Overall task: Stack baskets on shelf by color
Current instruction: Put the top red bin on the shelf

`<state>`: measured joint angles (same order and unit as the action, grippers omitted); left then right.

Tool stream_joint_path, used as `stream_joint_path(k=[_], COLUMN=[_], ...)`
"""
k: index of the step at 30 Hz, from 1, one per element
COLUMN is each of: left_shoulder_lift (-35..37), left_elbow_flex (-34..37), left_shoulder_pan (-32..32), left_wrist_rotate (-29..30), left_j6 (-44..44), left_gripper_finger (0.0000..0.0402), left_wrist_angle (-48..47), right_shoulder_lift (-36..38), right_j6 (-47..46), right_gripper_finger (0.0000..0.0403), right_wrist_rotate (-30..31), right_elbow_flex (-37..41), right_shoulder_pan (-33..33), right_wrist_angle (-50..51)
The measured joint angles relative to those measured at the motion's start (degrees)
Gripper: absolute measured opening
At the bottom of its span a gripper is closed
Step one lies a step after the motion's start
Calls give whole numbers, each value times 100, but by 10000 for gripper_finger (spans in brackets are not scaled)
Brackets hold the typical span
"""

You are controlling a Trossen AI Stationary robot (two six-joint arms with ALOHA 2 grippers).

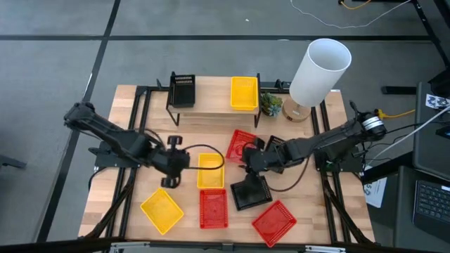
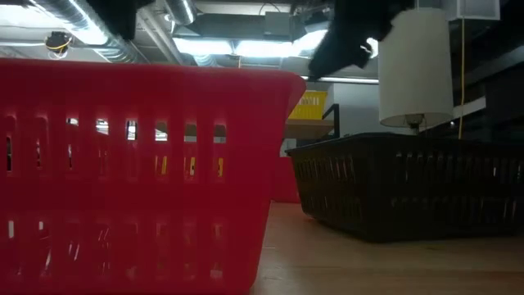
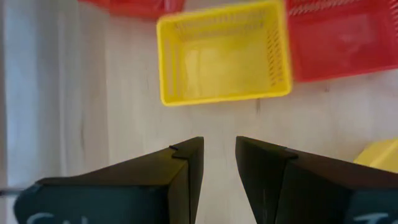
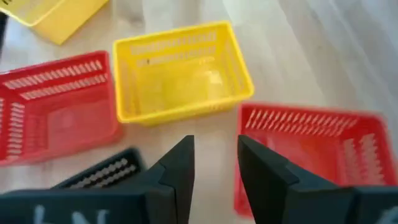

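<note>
On the shelf (image 1: 211,105) at the far side rest a black basket (image 1: 183,90) and a yellow basket (image 1: 244,93). Loose on the table lie a yellow basket (image 1: 209,171), a second yellow basket (image 1: 162,211), three red baskets (image 1: 242,144) (image 1: 213,208) (image 1: 274,221) and two black baskets (image 1: 251,191). My left gripper (image 1: 181,163) hovers open just left of the middle yellow basket (image 3: 224,53). My right gripper (image 1: 246,160) hovers open to that basket's right, above the gap between the far red basket (image 4: 311,149) and the nearer black basket (image 4: 99,168).
A lamp with a white shade (image 1: 320,70) and a small plant (image 1: 271,104) stand at the shelf's right end. In the low view a red basket (image 2: 139,172) fills the near left and a black basket (image 2: 409,184) sits to its right.
</note>
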<state>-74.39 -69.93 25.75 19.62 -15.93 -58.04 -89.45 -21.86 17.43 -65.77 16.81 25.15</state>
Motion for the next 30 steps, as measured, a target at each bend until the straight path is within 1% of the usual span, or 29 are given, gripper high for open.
stream_joint_path(k=[3,6,9,12,14,19,24,27,30], left_shoulder_lift=[336,513,628,799,969,1511,2088,2314,2478], left_elbow_flex=[0,0,65,430,790,1671,2274,2544,2782], left_shoulder_pan=[63,67,73,68,23,-168,-209,-209,-209], left_wrist_rotate=[174,483,719,765,768,787,777,777,776], left_j6=[137,153,228,627,817,853,854,792,632], left_gripper_finger=[86,86,86,86,86,86,86,86,86], left_wrist_angle=[33,62,65,133,396,1079,1872,2059,2122], right_shoulder_lift=[-394,-840,-1147,-1308,-1351,-1427,-1434,-1524,-1730], right_j6=[128,109,111,-36,-119,-341,-306,-251,-241], right_gripper_finger=[122,122,122,122,122,122,122,122,122], right_wrist_rotate=[-4,-2,103,370,401,170,28,-20,-189], right_elbow_flex=[-578,-1095,-1290,-1198,-1166,-1166,-1163,-1165,-1155], right_shoulder_pan=[-154,-225,-171,-3,60,-121,-347,-368,-368], right_wrist_angle=[528,1411,1986,2084,2073,2049,1974,1897,1704])
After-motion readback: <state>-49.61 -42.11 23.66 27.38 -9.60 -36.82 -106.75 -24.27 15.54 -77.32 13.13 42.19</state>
